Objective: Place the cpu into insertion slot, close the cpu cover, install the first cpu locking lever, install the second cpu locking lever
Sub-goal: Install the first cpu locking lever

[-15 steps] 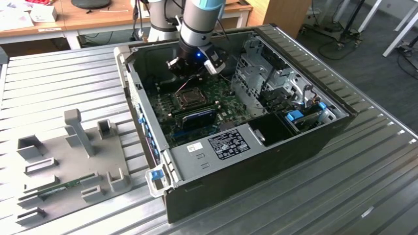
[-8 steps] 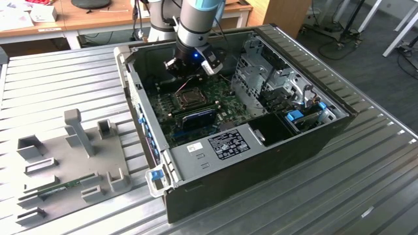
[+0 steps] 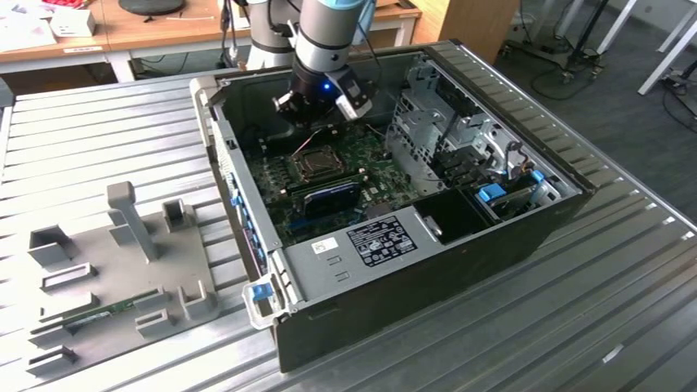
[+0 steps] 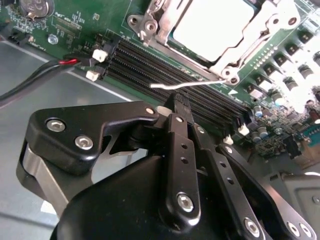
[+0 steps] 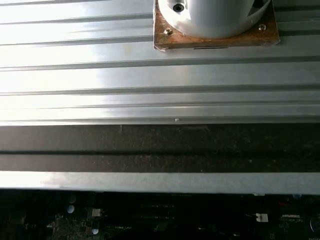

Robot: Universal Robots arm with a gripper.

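In the second wrist view the cpu [image 4: 210, 27] lies in its socket, dull silver top up. The cpu cover [image 4: 245, 47], a silvery frame, lies down over its edges. A thin silvery locking lever [image 4: 190, 85] sticks out from the socket's corner over the black memory slots [image 4: 165, 67]. My gripper [image 4: 178, 102] is shut, its black fingertips just beside the lever's free length with nothing between them. In the exterior view the gripper [image 3: 316, 122] hangs inside the open computer case, a little behind the insertion slot [image 3: 317, 162] on the green board.
A red and black cable [image 4: 50, 67] runs beside the memory slots. The metal drive cage [image 3: 436, 131] rises at the exterior view's right of the board. A grey fixture plate [image 3: 120, 261] with upright holders lies on the ribbed table [image 3: 610, 310]. The arm's base [image 5: 215, 20] stands behind the case.
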